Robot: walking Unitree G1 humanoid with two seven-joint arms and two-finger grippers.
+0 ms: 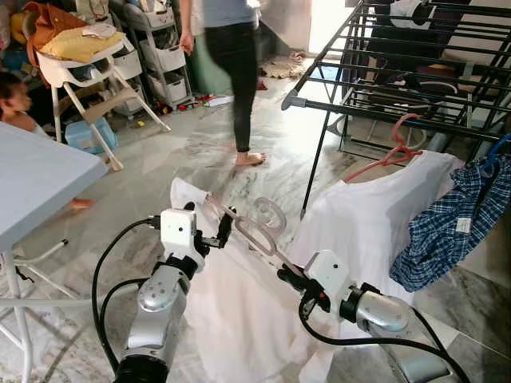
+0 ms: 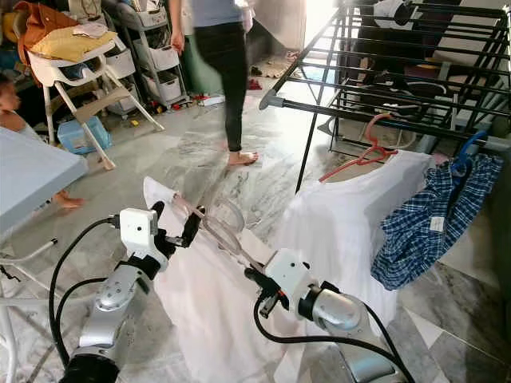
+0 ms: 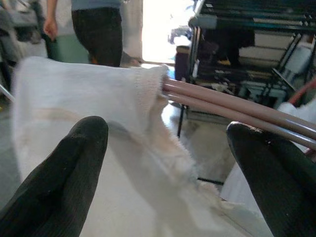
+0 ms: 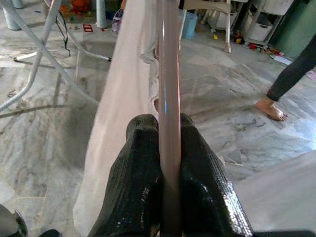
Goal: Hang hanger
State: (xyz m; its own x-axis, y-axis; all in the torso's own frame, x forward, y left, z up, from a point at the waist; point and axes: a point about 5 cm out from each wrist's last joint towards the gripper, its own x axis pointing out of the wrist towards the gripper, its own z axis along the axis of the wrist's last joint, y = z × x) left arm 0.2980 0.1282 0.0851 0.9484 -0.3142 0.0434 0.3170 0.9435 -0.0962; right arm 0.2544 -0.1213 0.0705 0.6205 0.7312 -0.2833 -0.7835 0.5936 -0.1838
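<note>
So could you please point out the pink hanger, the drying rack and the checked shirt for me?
pink hanger (image 1: 257,230): left eye view, on its hook loop.
drying rack (image 1: 294,101): left eye view, on its front corner.
checked shirt (image 1: 447,227): left eye view, on its fabric.

Grey-veined marble floor, with a black drying rack, a white high chair, a blue tub, shelf trolley and small toys resting directly on it.

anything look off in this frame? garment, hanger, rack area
Yes. The white garment sits lopsided on the translucent hanger: bunched over the arm near the left gripper, whose fingers are open, while the right gripper pinches the other arm. A person walks barefoot near the drying rack.
</note>
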